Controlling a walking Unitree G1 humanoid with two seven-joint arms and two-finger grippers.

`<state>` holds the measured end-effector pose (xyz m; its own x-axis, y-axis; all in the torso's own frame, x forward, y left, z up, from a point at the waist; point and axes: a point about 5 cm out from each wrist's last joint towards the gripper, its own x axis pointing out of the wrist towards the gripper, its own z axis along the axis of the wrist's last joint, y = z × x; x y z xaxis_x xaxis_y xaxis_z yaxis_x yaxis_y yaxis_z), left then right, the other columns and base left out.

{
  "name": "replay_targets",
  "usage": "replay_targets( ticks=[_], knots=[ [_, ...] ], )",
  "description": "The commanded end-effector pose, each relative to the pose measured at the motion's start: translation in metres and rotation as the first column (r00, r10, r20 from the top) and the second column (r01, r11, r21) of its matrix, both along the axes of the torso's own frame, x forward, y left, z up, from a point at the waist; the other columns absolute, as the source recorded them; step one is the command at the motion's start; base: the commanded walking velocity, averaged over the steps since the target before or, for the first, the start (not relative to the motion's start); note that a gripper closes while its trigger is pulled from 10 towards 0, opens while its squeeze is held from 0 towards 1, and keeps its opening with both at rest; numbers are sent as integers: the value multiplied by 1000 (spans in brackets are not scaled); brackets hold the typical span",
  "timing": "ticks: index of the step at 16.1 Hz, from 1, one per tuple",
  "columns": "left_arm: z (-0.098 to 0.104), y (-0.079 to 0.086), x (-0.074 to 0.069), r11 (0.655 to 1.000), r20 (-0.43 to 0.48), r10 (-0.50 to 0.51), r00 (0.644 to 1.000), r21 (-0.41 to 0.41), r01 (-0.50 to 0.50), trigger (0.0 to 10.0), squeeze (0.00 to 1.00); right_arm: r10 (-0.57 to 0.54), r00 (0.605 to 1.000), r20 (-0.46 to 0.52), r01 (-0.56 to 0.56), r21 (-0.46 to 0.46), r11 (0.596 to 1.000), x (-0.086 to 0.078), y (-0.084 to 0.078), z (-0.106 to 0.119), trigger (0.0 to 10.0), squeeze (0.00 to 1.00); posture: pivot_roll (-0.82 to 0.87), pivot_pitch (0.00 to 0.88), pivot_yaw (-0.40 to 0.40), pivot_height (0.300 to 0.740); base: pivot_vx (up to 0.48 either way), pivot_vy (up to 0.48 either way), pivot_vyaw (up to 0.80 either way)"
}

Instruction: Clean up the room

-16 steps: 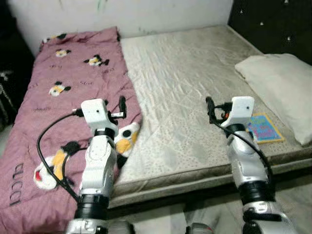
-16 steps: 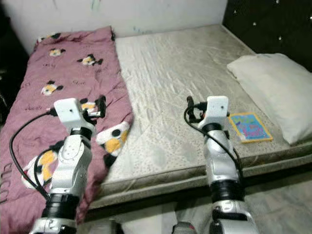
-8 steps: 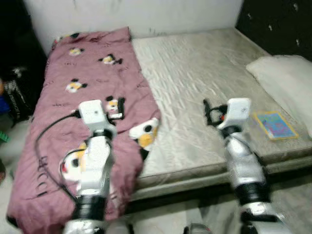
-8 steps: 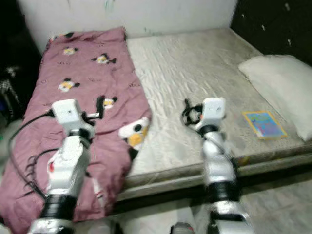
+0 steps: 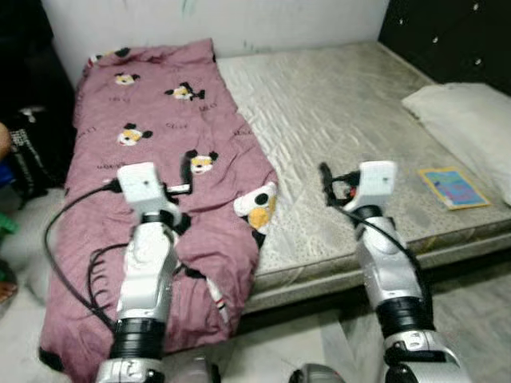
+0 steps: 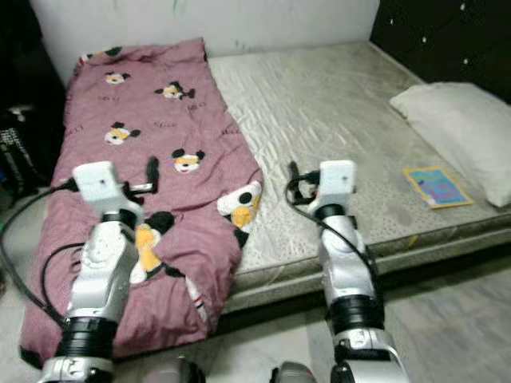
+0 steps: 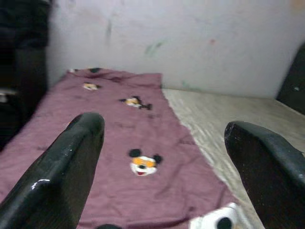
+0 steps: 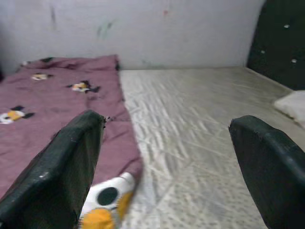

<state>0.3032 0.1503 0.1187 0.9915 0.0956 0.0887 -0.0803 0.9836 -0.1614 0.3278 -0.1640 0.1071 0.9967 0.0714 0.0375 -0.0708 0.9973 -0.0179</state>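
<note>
Hands (image 5: 185, 170) and (image 5: 326, 177) both spread apart, empty, raised over bed (image 5: 335, 104). Approach step, judged. Next: reach for blanket (image 5: 160, 120) hanging off edge; book (image 5: 453, 187) near pillow (image 5: 467, 120).

Bed (image 5: 335, 104) — blanket (image 5: 160, 144), pillow (image 5: 463, 120) (plus booklet (image 5: 453, 187))

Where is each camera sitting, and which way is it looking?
Left eye view: on the head, looking forward and down at the bare grey mattress; both silver arms show.
Right eye view: beside it, same scene, same arms.
Left wrist view: on the left wrist, looking along the open left end effector over the maroon cartoon-mouse blanket.
Right wrist view: on the right wrist, looking along the open right end effector toward the wall.
Both wrist views share that blanket.
</note>
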Motion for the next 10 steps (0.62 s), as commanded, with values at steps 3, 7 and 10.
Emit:
replay_targets(
  ticks=[3, 7, 10],
  knots=[
    [5, -6, 0, 999, 33, -34, 999, 2, 34, 10000, 0, -4, 1000, 17, 4, -20, 1000, 2, -4, 6, 10000, 0, -65, 0, 39, 740, 101, 0, 0],
    [5, -6, 0, 999, 29, -37, 999, 7, 37, 10000, 0, -8, 1000, 12, 8, -12, 1000, 2, -4, 5, 10000, 0, -63, 0, 41, 740, 323, 0, 0],
    [4, -6, -1, 999, 25, -34, 999, 16, 33, 10000, 0, -10, 1000, 9, 10, -13, 1000, 1, -5, 4, 10000, 0, -63, 0, 41, 740, 282, 0, 0]
  ],
)
